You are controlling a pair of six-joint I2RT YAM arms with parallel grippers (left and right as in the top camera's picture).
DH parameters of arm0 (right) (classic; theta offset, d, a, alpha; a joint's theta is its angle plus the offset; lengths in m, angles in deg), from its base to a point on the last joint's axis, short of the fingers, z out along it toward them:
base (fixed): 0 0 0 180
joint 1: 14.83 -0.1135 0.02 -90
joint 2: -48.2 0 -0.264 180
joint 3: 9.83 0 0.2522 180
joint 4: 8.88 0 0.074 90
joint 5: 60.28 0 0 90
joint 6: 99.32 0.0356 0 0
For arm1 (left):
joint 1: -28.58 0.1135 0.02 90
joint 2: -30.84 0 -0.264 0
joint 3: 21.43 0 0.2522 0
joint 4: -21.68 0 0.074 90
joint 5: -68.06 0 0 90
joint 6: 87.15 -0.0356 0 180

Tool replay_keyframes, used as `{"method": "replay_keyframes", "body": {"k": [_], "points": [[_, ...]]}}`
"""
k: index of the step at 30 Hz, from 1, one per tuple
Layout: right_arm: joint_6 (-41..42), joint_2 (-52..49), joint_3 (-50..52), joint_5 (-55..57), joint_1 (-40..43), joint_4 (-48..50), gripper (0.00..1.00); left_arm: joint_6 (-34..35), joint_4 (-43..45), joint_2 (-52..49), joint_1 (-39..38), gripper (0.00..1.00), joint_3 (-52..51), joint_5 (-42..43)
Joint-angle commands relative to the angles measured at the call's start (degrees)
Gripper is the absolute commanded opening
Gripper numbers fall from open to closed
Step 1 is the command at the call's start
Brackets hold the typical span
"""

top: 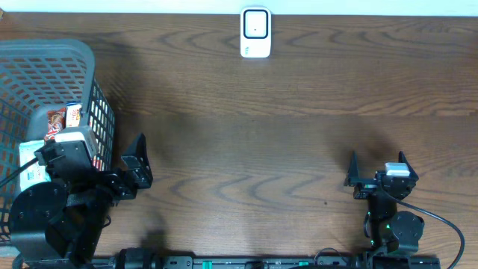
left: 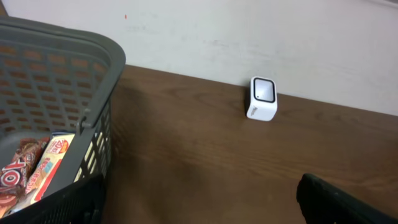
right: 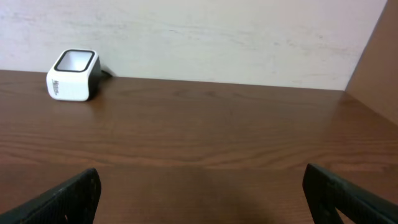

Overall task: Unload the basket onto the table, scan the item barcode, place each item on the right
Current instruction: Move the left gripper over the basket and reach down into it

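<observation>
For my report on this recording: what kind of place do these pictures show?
Probably a mock shop checkout: a white barcode scanner by the wall and a grey shopping basket holding snack packets.

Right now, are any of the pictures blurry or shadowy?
Overhead: sharp, with a soft shadow on the table beside the basket. Left wrist: the scanner looks clear, the snacks a bit fuzzy. Right wrist: the right gripper looks dark and blurry.
</observation>
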Motion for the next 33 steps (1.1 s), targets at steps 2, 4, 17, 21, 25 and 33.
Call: {"method": "replay_keyframes", "body": {"k": [2,4,17,21,25,33], "points": [[-0.7,0.2,0.0,0.7,-0.7,-0.3,0.99,0.2,-0.2,-0.4,-0.1,0.98,0.7,-0.7],[-0.7,0.2,0.0,0.7,-0.7,-0.3,0.99,0.2,-0.4,-1.2,-0.1,0.98,0.7,-1.1],[-0.7,0.2,0.0,0.7,-0.7,-0.3,0.99,3.8,-7.8,-18.0,-0.1,0.98,11.5,-7.3],[-0.7,0.2,0.0,0.7,-0.7,-0.3,0.99,7.1,-12.3,-22.8,-0.1,0.98,19.1,-13.8],[-0.7,0.2,0.0,0.7,-0.7,-0.3,0.99,11.3,-17.0,-25.7,-0.1,0.98,25.9,-23.8],[-0.7,0.2,0.0,0.7,-0.7,-0.3,0.99,17.0,-18.3,-26.2,-0.1,0.98,29.4,-39.6]]}}
